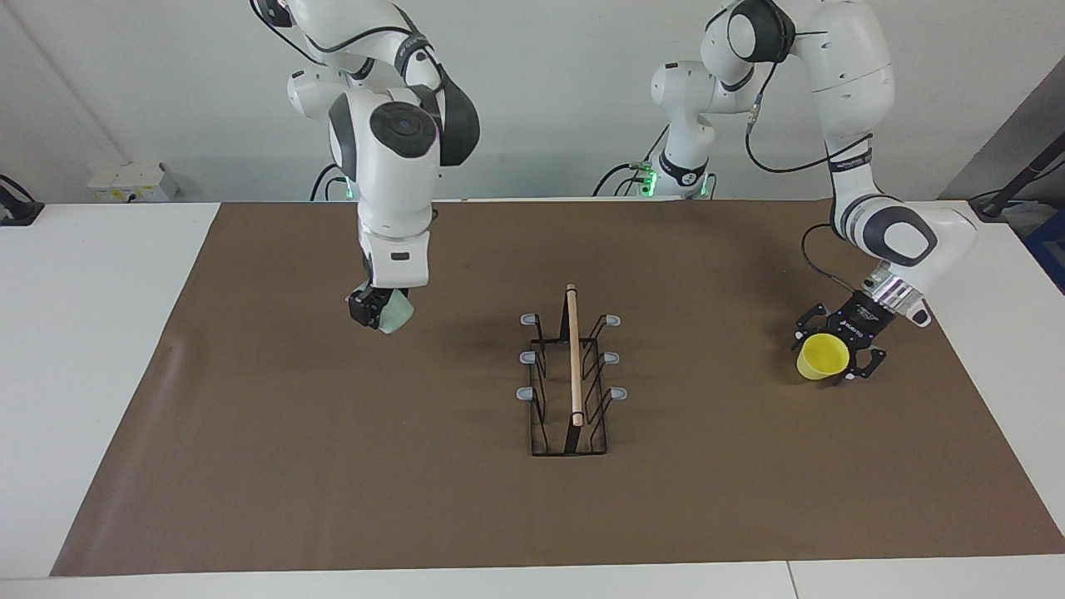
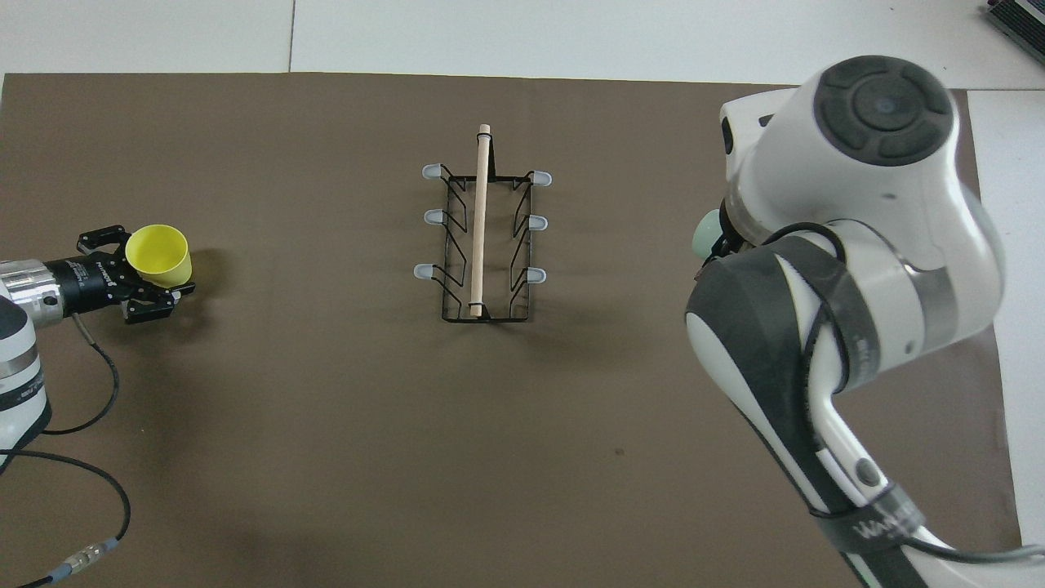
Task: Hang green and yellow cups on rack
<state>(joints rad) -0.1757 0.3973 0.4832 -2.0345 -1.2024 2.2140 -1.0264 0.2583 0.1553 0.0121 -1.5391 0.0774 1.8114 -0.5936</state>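
Note:
The rack [image 1: 574, 366] stands at the middle of the brown mat, with its wooden rod on top and grey-tipped prongs bare; it also shows in the overhead view [image 2: 482, 237]. My right gripper [image 1: 378, 319] is shut on the pale green cup [image 1: 399, 314] and holds it up over the mat toward the right arm's end. In the overhead view only the green cup's edge [image 2: 705, 233] shows past the arm. My left gripper [image 1: 829, 356] is open around the yellow cup [image 1: 822, 356], tilted, low over the mat toward the left arm's end. The overhead view also shows the left gripper [image 2: 155, 261] and the yellow cup [image 2: 159, 251].
The brown mat [image 1: 333, 466] covers most of the white table. A loose cable [image 2: 90, 384] trails from the left arm near the robots' edge. The right arm's elbow [image 2: 857, 204] hides much of that end in the overhead view.

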